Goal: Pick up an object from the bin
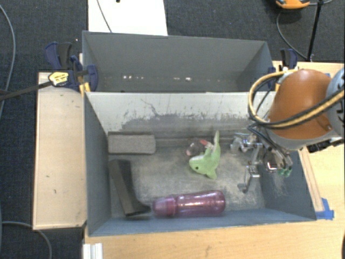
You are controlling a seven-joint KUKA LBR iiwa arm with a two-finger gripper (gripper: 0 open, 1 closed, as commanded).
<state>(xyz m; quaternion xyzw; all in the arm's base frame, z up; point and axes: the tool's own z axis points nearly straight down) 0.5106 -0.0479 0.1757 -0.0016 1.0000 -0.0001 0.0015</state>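
Observation:
My gripper (249, 176) hangs low in the right part of the bin, just above the floor. A green soft toy (206, 161) with a thin upright tail lies a short way to its left, apart from it. Behind the toy, by the back wall, sits a small pink and dark thing (197, 144). A purple translucent bottle (190, 204) lies on its side along the front wall, left of and in front of the gripper. Nothing shows between the gripper and the floor beneath it.
A grey foam block (131, 143) lies at the back left, and a black oblong block (125, 188) leans along the left wall. The arm with its orange cover and cables reaches in over the right rim.

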